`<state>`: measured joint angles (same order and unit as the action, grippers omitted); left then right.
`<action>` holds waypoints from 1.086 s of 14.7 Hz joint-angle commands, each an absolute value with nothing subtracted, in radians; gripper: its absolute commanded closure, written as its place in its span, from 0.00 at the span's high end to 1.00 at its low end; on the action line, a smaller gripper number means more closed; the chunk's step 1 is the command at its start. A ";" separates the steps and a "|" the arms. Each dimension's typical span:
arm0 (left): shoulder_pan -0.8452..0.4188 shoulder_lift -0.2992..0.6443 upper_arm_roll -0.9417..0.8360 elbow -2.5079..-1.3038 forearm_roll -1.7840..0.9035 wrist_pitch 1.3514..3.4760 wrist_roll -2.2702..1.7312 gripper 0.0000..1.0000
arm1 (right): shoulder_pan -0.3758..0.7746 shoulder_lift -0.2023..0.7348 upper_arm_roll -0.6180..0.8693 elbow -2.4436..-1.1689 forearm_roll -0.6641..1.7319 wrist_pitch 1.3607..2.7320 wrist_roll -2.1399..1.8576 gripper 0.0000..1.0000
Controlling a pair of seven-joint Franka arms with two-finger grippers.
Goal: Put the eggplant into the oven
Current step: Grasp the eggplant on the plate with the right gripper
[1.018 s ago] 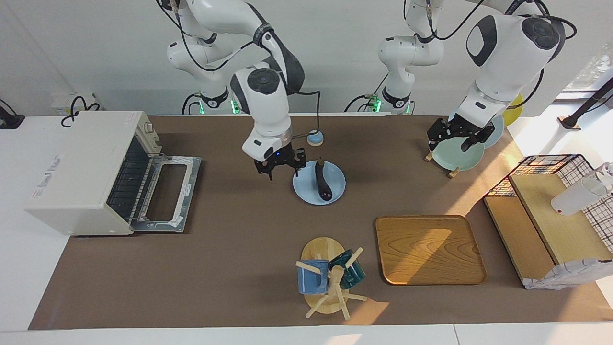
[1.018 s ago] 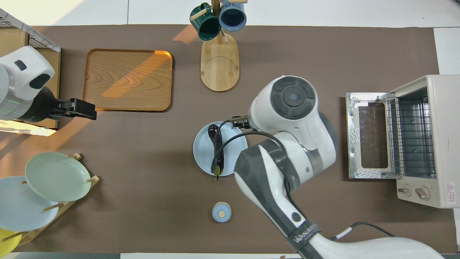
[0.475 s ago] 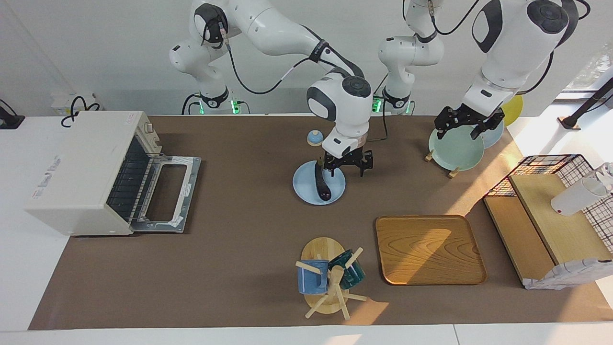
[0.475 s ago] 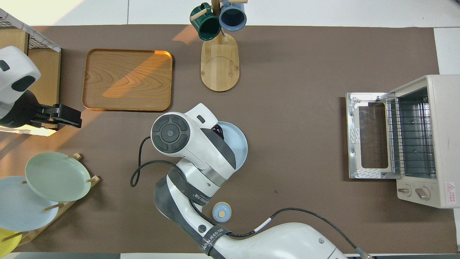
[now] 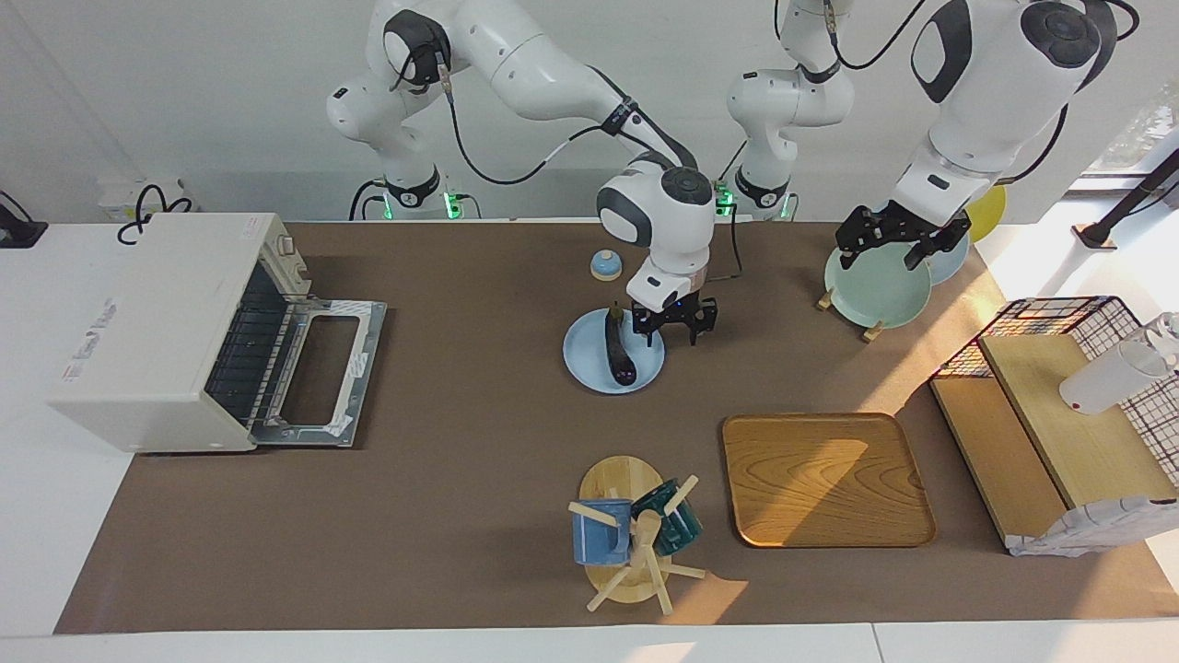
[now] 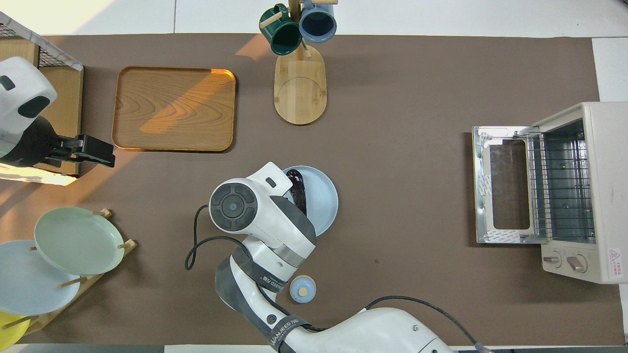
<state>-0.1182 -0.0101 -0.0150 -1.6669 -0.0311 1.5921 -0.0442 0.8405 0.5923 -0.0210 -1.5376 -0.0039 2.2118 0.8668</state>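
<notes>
Hanging low over the blue plate's (image 5: 589,366) edge toward the left arm's end of the table (image 5: 461,479), the right claw (image 5: 672,324) points straight down with its fingers spread apart and nothing between them; it is just beside the eggplant (image 5: 619,352), and whether a fingertip touches it cannot be told. The eggplant is slender, glossy and dark purple-black, lying across the plate with its thin stem end toward the robots. In the overhead view the right arm's wrist covers much of the plate, and only the eggplant's end farther from the robots shows. The right arm reaches from its base across the middle of the table, elbow raised and bent. A small blue lid (image 5: 604,265) sits on the table nearer to the robots than the plate. The oven (image 5: 166,331) stands at the right arm's end of the table, white and boxy, with its door folded down flat and the wire rack showing inside. The left claw (image 5: 890,245), fingers spread and empty, waits high in the air, farther from the robots than a pale green plate (image 5: 875,293) on a wooden rack.
</notes>
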 commanded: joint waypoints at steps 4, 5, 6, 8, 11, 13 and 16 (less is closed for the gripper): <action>-0.101 -0.005 -0.021 -1.661 -0.043 1.597 -0.031 1.00 | 0.864 0.574 -0.021 -1.606 -0.009 2.246 0.902 0.28; -0.103 -0.005 -0.021 -1.661 -0.038 1.594 -0.031 1.00 | 0.864 0.572 -0.021 -1.621 -0.009 2.265 0.923 0.28; -0.101 -0.005 -0.021 -1.661 -0.037 1.589 -0.031 1.00 | 0.864 0.571 -0.021 -1.631 -0.009 2.279 0.933 0.23; -0.101 -0.006 -0.021 -1.661 -0.037 1.588 -0.031 1.00 | 0.865 0.568 -0.021 -1.626 -0.014 2.260 0.930 0.00; -0.101 -0.008 -0.021 -1.661 -0.037 1.588 -0.032 1.00 | 0.855 0.566 -0.023 -1.550 -0.076 2.138 0.908 0.00; -0.091 -0.008 -0.021 -1.661 -0.037 1.588 -0.031 1.00 | 0.828 0.583 -0.023 -1.433 -0.141 1.951 0.809 0.00; -0.084 -0.012 -0.023 -1.660 -0.037 1.575 -0.032 1.00 | 0.723 0.513 -0.029 -1.425 -0.144 1.865 0.604 0.00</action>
<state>-0.1038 -0.0088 -0.0137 -1.6669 -0.0318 1.5927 -0.0442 0.8088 0.5575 -0.0406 -1.4305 -0.1269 1.9123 0.7320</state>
